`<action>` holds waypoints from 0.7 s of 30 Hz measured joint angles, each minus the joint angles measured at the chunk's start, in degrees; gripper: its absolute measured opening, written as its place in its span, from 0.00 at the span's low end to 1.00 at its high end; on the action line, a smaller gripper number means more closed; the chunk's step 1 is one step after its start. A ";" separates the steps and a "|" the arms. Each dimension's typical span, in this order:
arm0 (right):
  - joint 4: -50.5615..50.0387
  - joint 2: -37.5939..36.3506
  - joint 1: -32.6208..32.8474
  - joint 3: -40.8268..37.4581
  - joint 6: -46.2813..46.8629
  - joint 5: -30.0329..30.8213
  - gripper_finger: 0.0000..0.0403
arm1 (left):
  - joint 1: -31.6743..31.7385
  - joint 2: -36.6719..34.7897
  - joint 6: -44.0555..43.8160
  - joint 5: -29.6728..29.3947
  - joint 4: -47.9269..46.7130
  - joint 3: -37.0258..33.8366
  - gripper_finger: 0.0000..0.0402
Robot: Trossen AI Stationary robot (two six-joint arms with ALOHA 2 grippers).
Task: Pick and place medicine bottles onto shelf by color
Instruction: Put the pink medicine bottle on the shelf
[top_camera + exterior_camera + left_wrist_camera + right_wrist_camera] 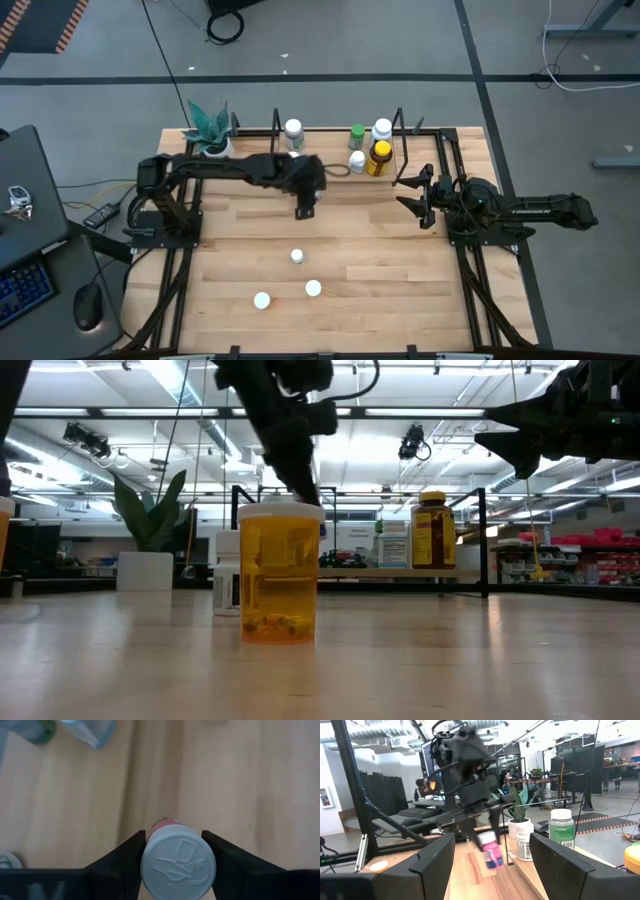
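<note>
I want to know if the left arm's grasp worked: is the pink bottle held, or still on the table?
Held. The left gripper is shut on the pink bottle, which hangs tilted above the table.

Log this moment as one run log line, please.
left gripper: shut on pink bottle, above table | right gripper: open, empty, waiting by shelf | three bottles on table

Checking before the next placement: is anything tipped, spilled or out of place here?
Nothing is spilled or knocked over. The only tilted item is the pink bottle, leaning in the left gripper above the table near the shelf. The right gripper waits open.
</note>
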 joint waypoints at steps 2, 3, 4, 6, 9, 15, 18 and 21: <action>-0.01 -0.01 0.00 0.00 -0.02 0.00 0.66 | 1.50 1.42 0.30 0.06 -0.76 2.39 0.45; 0.00 0.00 0.00 0.00 -0.01 -0.01 0.66 | 2.19 2.09 0.72 0.04 -0.78 3.59 0.45; 0.00 0.00 0.00 0.00 -0.02 0.00 0.66 | 2.83 2.76 1.08 -0.04 -1.11 4.85 0.45; 0.00 0.00 0.00 0.00 -0.02 0.00 0.66 | 4.11 4.16 1.64 -0.09 -1.65 7.43 0.45; 0.00 -0.02 0.00 0.00 -0.02 0.00 0.66 | 6.12 6.24 3.37 -0.06 -2.65 11.32 0.46; 0.02 -0.01 0.00 0.02 -0.01 0.00 0.66 | 10.44 11.07 5.80 -0.08 -3.97 18.91 0.46; -0.01 -0.01 0.00 0.02 -0.01 0.00 0.66 | 12.43 13.45 6.11 -0.09 -4.46 21.54 0.45; 0.00 0.00 0.00 0.02 -0.01 0.02 0.66 | 14.22 15.67 7.39 -0.05 -5.04 23.74 0.45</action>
